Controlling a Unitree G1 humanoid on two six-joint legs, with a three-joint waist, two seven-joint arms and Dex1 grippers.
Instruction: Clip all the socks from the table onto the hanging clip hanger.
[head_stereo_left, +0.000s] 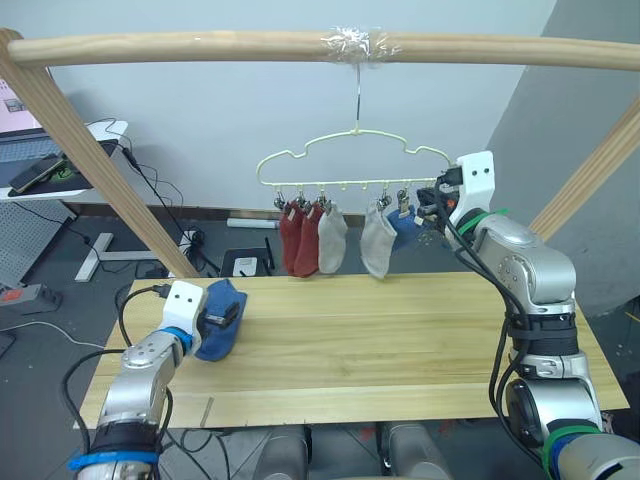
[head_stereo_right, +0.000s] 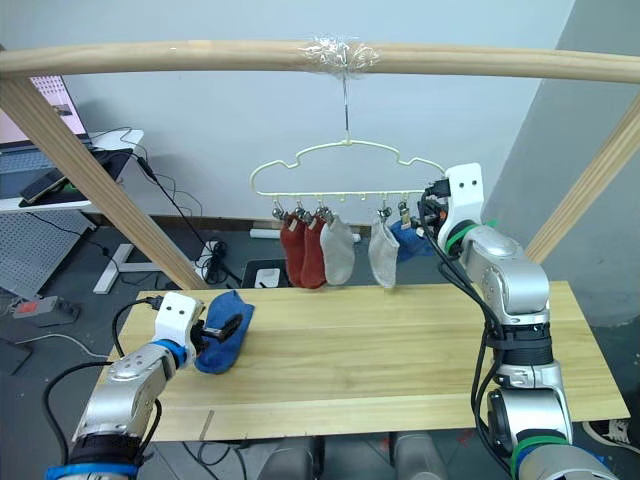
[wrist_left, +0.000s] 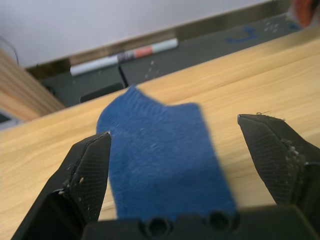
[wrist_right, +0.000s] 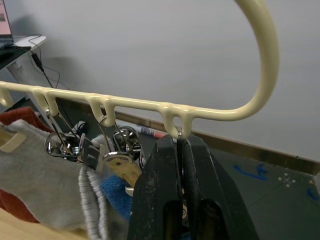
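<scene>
One blue sock (head_stereo_left: 222, 318) is left on the table (head_stereo_left: 400, 350), at 9 o'clock. The left gripper (wrist_left: 190, 175) is wide open around it and, I think, must close and lift it next. The right gripper (wrist_right: 181, 165) reaches up, pinched shut on the last clip (head_stereo_left: 428, 213), at 3 o'clock on the hanger (head_stereo_left: 350, 165).

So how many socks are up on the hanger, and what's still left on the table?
Five socks hang from the clip hanger: two rust red socks, two grey socks and a blue sock. The right gripper is shut on a clip at the hanger's right end. Left: the last blue sock on the table, between the open fingers of the left gripper.
</scene>
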